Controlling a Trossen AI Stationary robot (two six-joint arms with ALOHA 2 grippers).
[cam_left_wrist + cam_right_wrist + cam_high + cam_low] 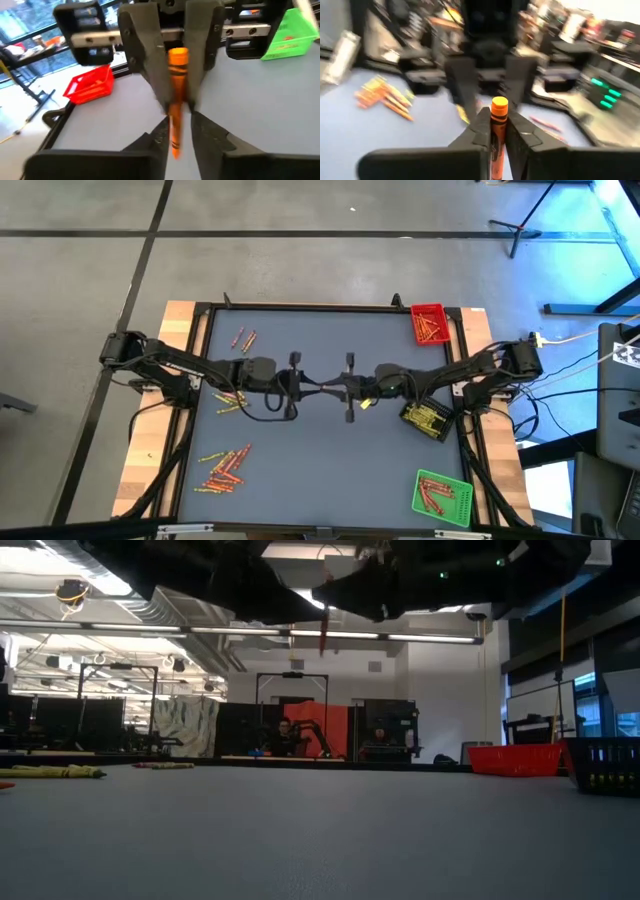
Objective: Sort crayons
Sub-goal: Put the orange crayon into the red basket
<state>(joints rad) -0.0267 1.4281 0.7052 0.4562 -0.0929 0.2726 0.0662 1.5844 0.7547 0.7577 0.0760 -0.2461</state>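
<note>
Over the middle of the bench (pixel 300 480) I have both arms meeting fingertip to fingertip, well above the surface, with one orange crayon (pixel 176 100) bridging them. This looks like a handover. The right gripper (pixel 498 131) has its fingers (pixel 480 131) pressed onto the crayon's upper half, so the blunt end stands up between them. The left gripper (pixel 176 127) sits at the crayon's other end with its fingers (pixel 212 137) slightly parted; I cannot tell whether they grip it or only flank it, but I read them as letting go.

I'd guess the swap happens here because the loose crayons lie on the left arm's side: a heap (pixel 225 467) near the front edge, a few (pixel 243 338) toward the back and some (pixel 231 401) under the left arm. All three trays sit on the right arm's side: the red tray (pixel 429 311) at the back corner, the black tray (pixel 415 422) beside the right arm, the green tray (pixel 458 498) at the front. Red and green already hold crayons.

Next, the right arm should carry this crayon to its tray; which one takes orange I cannot tell.
</note>
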